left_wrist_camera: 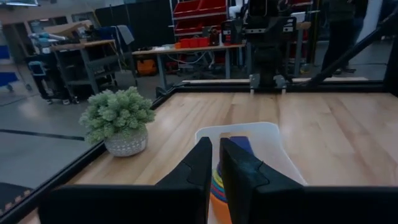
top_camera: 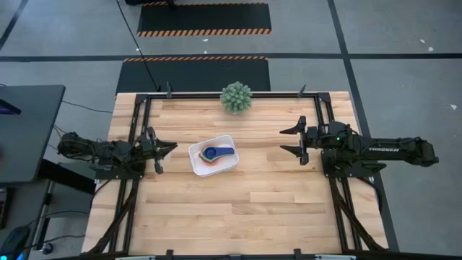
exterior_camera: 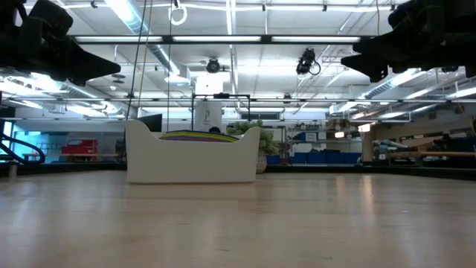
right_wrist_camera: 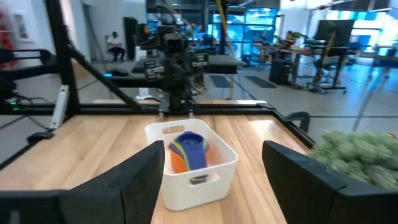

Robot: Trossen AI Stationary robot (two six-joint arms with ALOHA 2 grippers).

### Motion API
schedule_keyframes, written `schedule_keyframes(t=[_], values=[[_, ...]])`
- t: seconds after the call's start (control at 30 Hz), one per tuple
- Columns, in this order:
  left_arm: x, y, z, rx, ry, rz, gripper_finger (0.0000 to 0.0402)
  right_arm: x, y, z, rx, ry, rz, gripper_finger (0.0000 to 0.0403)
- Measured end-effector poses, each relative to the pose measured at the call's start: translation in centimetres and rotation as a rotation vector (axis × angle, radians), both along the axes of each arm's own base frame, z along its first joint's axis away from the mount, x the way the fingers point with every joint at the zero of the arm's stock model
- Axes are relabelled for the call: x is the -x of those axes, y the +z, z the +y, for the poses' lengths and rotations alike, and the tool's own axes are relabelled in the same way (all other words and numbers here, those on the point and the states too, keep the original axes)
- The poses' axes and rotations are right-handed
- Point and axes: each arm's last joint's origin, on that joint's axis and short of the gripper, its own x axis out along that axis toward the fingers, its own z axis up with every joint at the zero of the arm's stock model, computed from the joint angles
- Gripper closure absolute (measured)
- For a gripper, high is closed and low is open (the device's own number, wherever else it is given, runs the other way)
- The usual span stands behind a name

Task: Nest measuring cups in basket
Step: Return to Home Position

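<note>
The white basket (top_camera: 213, 154) sits flat on the table between both arms, also seen in the low view (exterior_camera: 192, 155) and right wrist view (right_wrist_camera: 189, 165). The measuring cups (top_camera: 216, 154) lie stacked inside it, a blue one on top of orange, green and yellow ones (right_wrist_camera: 188, 151); their coloured rims (exterior_camera: 195, 135) show above the wall. My left gripper (top_camera: 165, 149) hangs shut just left of the basket, above the table (left_wrist_camera: 214, 163). My right gripper (top_camera: 295, 140) hangs open well to the right of the basket (right_wrist_camera: 214, 168).
A spiky green ball plant in a pot (top_camera: 236, 97) stands at the table's far edge, behind the basket (left_wrist_camera: 118, 120). A black frame rail (top_camera: 231, 94) runs round the table. Bare wood stretches across the near half (top_camera: 238, 217).
</note>
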Motion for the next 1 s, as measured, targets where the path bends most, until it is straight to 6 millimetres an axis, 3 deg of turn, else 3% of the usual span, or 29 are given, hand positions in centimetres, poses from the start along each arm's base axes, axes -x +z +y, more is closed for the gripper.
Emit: schedule_keyframes(t=[0.3, 0.57, 0.8, 1.0], values=[[0.0, 0.2, 0.1, -0.109, 0.053, 0.017, 0.0375, 1.7, -0.7, -0.7, -0.034, 0.002, -0.055, 0.0139], [-0.3, -0.3, -0.1, -0.092, 0.007, -0.064, 0.0397, 3.1, -1.9, -1.0, -0.085, -0.064, -0.093, 0.0152], [-0.3, -0.2, -0.2, -0.100, -0.025, -0.069, 0.0398, 3.8, -3.1, -0.9, -0.141, -0.048, -0.076, 0.0161], [-0.4, -0.2, -0.3, -0.116, -0.073, -0.075, 0.0399, 3.8, -2.9, -0.9, -0.153, -0.056, -0.099, 0.0170]])
